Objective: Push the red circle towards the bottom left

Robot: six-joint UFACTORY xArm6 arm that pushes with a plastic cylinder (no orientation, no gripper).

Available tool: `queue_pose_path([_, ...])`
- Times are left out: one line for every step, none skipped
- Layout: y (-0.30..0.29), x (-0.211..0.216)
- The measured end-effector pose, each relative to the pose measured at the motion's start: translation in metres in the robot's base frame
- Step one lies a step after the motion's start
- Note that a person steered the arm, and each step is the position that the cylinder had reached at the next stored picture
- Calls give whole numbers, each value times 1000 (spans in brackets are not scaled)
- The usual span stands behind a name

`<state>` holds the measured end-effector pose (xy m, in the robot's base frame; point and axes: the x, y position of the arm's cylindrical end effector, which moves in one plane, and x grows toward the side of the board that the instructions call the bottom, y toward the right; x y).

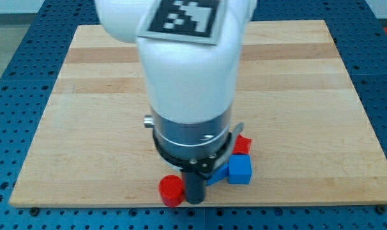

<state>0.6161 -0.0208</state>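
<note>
The red circle [171, 190], a short red cylinder, stands near the bottom edge of the wooden board [85, 96], a little left of centre. My tip [195, 200] is at the end of the dark rod, right beside the red circle on its right, touching or nearly touching it. A blue cube [240, 170] lies to the right of the rod. Another blue block [217, 175] is partly hidden behind the rod. A red block [242, 145] sits just above the blue cube, partly hidden by the arm.
The white arm body [187, 70] with a black-and-white marker covers the middle of the board. The board's bottom edge [117, 203] runs just below the red circle. Blue perforated table [15, 38] surrounds the board.
</note>
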Motion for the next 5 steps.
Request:
queue_pose_path([-6, -5])
queue_pose_path([-5, -39])
queue_pose_path([-5, -50])
queue_pose_path([-5, -50])
queue_pose_path([-4, -38])
